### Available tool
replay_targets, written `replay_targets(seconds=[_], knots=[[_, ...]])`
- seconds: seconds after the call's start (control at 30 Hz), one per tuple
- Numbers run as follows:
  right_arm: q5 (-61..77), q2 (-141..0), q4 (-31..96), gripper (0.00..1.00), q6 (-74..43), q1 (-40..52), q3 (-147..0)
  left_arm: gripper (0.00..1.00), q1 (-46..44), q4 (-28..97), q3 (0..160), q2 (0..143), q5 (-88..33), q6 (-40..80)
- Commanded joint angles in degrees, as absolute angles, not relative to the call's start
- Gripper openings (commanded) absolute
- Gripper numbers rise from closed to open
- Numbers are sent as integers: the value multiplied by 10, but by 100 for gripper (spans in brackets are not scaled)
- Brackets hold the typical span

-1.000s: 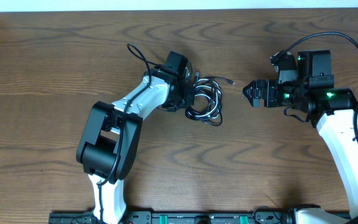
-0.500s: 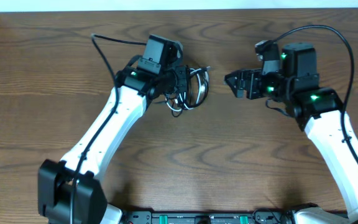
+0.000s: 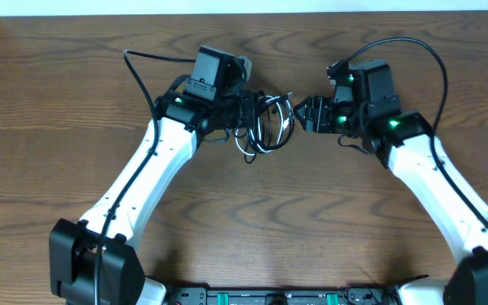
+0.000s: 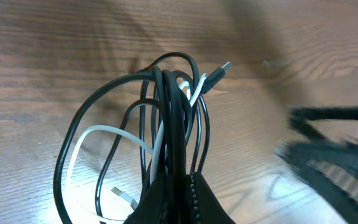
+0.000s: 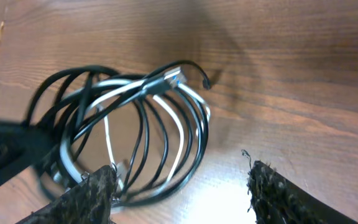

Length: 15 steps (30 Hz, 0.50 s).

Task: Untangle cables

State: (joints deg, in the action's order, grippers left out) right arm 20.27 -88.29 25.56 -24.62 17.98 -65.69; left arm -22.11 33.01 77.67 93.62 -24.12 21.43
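The left gripper (image 3: 246, 110) is clenching the cables (image 3: 266, 127) near the far middle of the wooden table (image 3: 58, 85), its jaws pressed tight on the gathered strands. In the left wrist view the closed fingers (image 4: 188, 196) are pinching a bunch of black cords (image 4: 166, 112) that is fanning out into several overlapping loops, with a white cord (image 4: 92, 134) curling through them and a small dark plug (image 4: 219, 71) poking out at the far end of the bundle. A white plug end (image 4: 123, 198) is lying low beside the fingers. Whether the lowest loops are touching the tabletop cannot be told. The right gripper (image 3: 305, 114) is facing the bundle from the opposite side, just beside it in the overhead view, its jaws standing apart and gripping nothing. From the right wrist camera, the two fingertips (image 5: 101, 186) are showing at the bottom corners of the frame, with the looped black and white cords (image 5: 135, 112) sitting ahead of them and toward the finger on the left of that view, and a metal-tipped plug (image 5: 166, 79) resting across the top of the loops.
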Motion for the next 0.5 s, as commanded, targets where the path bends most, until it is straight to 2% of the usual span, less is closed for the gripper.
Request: replay_targets(seconds=[0.0, 0.3, 0.47], knots=[[212, -913, 235, 66, -263, 189, -666, 7, -207, 327, 787, 905, -286, 244], [256, -987, 199, 59, -292, 189, -666, 7, -206, 325, 787, 902, -311, 246], [254, -1014, 197, 49, -300, 192, -666, 7, -206, 320, 787, 902, -311, 248]])
